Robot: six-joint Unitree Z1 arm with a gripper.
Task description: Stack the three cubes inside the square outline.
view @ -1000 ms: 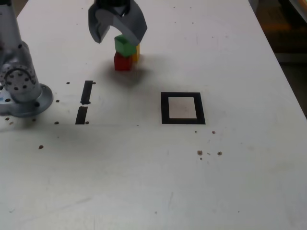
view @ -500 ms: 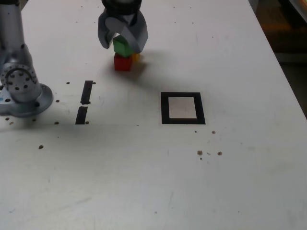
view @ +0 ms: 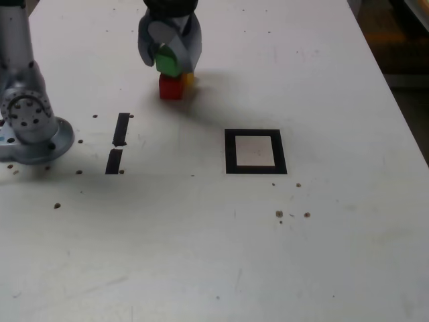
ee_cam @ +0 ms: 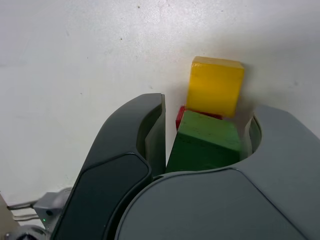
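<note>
At the back of the white table the green cube (view: 166, 65) sits on the red cube (view: 170, 88). The yellow cube (view: 188, 78) rests on the table just behind them, touching. My gripper (view: 169, 62) has come down over the pair. In the wrist view its grey fingers (ee_cam: 150, 135) press both sides of the green cube (ee_cam: 207, 142). A sliver of the red cube (ee_cam: 181, 117) and the yellow cube (ee_cam: 215, 85) show beyond it. The square outline (view: 230, 151) of black tape lies nearer the camera, towards the exterior view's right, with nothing inside it.
The arm's grey base (view: 30, 117) stands at the exterior view's left. Two short black tape strips (view: 121, 129) (view: 114, 161) lie beside it. Small brown specks (view: 279, 214) dot the table near the outline. The table's edge runs down the exterior view's right.
The wide-open jaws came down around the green cube and closed in on its sides. The green cube has shifted slightly left on the red cube; the other two have not moved.
</note>
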